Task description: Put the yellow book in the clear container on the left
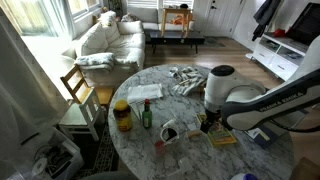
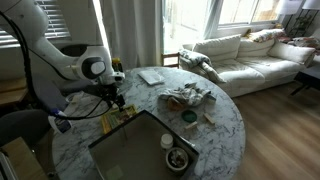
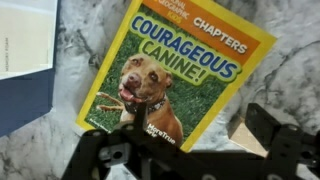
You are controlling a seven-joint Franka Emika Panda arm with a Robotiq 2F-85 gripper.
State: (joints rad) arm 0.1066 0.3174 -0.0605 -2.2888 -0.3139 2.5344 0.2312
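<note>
- The yellow book (image 3: 175, 70) is seen lying flat, cover up, on the marble worktop (image 1: 190, 108), near the edge where the arm stands.
- The hand (image 3: 190, 150) is held open over the book, fingers (image 3: 100, 155) spread wide; the book is not touched.
- The clear container (image 1: 145, 92) is set towards the opposite edge, well apart from the book.
- A grey box (image 2: 140, 148) is placed near the book.

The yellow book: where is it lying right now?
In the wrist view, the yellow book lies face up on the marble table, under the open gripper.
</note>
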